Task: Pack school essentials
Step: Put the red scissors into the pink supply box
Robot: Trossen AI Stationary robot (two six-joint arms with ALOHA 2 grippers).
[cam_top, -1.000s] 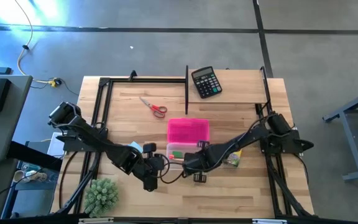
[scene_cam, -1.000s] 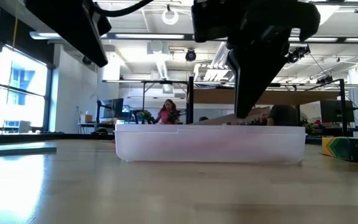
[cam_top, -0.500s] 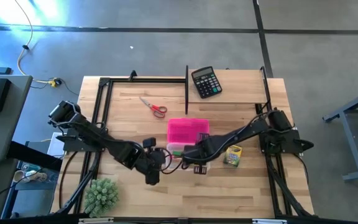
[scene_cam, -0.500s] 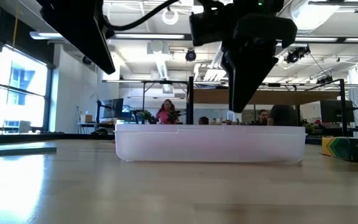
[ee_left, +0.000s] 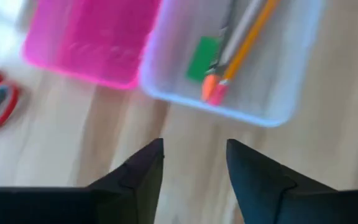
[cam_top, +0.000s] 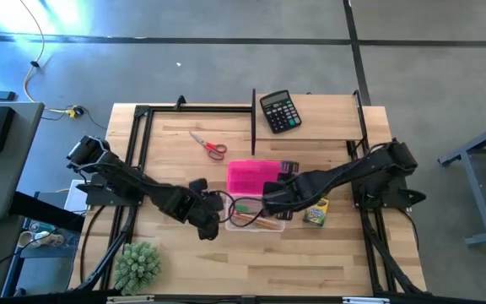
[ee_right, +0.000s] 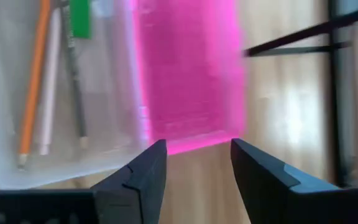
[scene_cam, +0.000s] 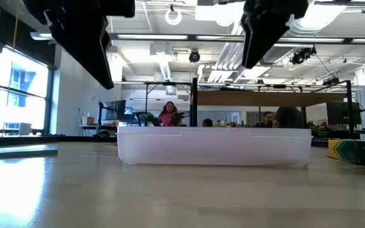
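Wood tabletop (cam_top: 310,262): pale planks with a smooth grain, and a broad bare strip runs along the near edge in front of the case.
Plant (cam_top: 137,264): spiky green clump at the near left corner, clear of both arms.
Left gripper (ee_left: 194,163): hovers above bare wood just off the case's left end, dark fingers (ee_left: 143,171) spread apart and holding nothing.
Clear case (scene_cam: 214,147): frosted plastic tray, low walls, rounded corners, sitting flat at mid-table.
Pencils (ee_right: 48,81): three thin sticks, orange, white and dark, lie side by side lengthwise in the tray.
Green eraser (ee_left: 197,59): small flat block in the tray, right beside the pencil ends.
Right gripper (ee_right: 192,165): hangs above the case where tray meets lid, fingers parted, nothing between them.
Pink lid (cam_top: 255,176): translucent rectangle lying open and flat on the tray's far side, joined along that edge.
Crayon box (cam_top: 315,211): yellow-green carton just to the right of the tray.
Red-handled scissors (cam_top: 208,145): flat on open wood beyond the lid, to the left, well apart from it.
Calculator (cam_top: 279,111): black slab near the far edge.
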